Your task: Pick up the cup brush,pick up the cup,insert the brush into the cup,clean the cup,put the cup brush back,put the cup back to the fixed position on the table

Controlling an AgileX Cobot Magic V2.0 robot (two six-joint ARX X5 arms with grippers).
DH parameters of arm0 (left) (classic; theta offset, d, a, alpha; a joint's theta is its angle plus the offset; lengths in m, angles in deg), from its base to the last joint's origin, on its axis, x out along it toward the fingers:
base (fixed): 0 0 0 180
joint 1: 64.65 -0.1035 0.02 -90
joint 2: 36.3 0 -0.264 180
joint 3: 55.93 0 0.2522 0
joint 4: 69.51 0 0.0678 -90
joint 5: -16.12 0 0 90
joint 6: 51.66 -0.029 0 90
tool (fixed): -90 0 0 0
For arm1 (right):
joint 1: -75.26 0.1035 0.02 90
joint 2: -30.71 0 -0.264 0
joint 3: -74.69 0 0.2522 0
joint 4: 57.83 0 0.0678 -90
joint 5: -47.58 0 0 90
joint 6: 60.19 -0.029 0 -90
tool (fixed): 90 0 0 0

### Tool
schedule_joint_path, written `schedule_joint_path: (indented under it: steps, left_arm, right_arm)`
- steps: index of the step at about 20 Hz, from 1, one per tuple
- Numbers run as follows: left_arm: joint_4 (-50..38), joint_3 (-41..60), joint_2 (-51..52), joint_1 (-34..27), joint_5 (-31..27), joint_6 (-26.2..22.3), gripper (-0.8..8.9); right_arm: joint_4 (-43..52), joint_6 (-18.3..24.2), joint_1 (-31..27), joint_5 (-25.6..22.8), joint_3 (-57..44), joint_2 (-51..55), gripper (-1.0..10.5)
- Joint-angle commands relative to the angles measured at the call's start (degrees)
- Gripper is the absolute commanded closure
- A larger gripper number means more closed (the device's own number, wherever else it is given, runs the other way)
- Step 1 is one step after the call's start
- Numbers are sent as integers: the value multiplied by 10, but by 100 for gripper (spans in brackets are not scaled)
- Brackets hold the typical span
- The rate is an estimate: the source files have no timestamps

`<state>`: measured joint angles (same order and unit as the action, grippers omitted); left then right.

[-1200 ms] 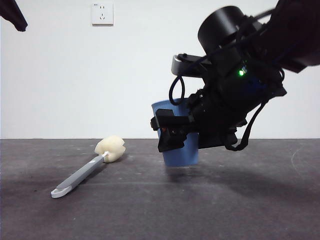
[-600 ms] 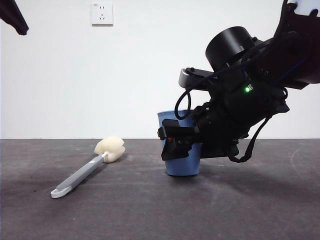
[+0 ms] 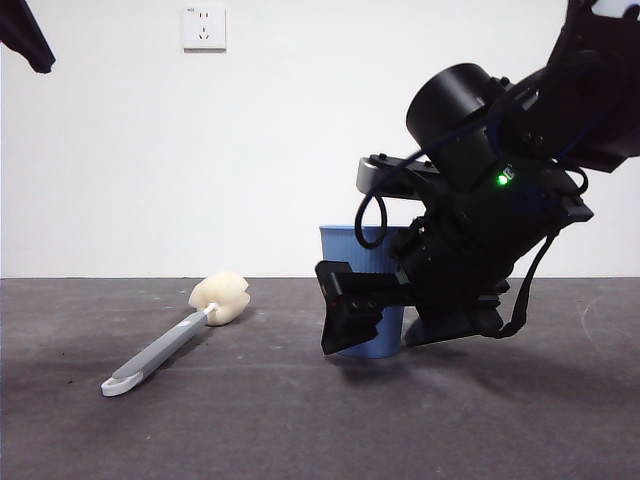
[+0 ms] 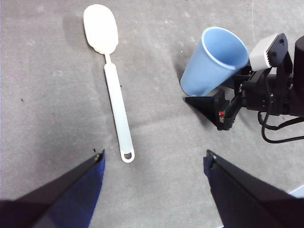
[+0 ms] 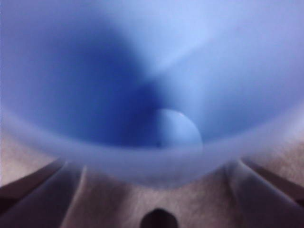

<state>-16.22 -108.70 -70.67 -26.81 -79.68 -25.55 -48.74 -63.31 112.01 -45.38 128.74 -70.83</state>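
The blue cup [image 3: 352,248] stands upright on the dark grey table [image 3: 300,420], right of centre. My right gripper [image 3: 348,312] reaches around it from the right, jaws open on either side of it. The right wrist view looks straight into the cup's mouth [image 5: 142,71]. The cup brush [image 3: 165,350] lies flat on the table to the left, sponge head toward the wall. My left gripper [image 4: 153,154] is open and empty, high above the table; its view shows the brush [image 4: 116,109] and the cup [image 4: 213,61] below.
A white wall socket [image 3: 204,27] sits on the back wall. The right arm's dark bulk [image 3: 500,220] fills the upper right of the front view. The left arm shows only as a black tip [image 3: 25,35] at the top left corner.
The right gripper has lowered the cup from just above the table onto it. Its near jaw now stands away from the cup. The brush and left arm have not moved.
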Motion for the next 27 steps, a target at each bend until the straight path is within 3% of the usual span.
schedule_joint_path:
  steps: [1,6,9,16,21,27]
  left_arm:
    - [2,2,0,0,-1,-7,463]
    - [9,2,0,0,-2,-7,463]
    - [9,2,0,0,-1,-8,463]
    - [30,2,0,0,4,-67,468]
    - [30,2,0,0,74,-84,468]
    - [30,2,0,0,150,-84,472]
  right_arm:
    - [-17,-10,1,0,-3,11,432]
    - [-107,-17,2,1,-3,81,433]
    - [-220,-49,5,3,-3,160,433]
    - [-490,-52,17,98,5,398,434]
    - [-632,-52,17,147,29,546,442]
    - [-726,-63,17,211,57,603,447]
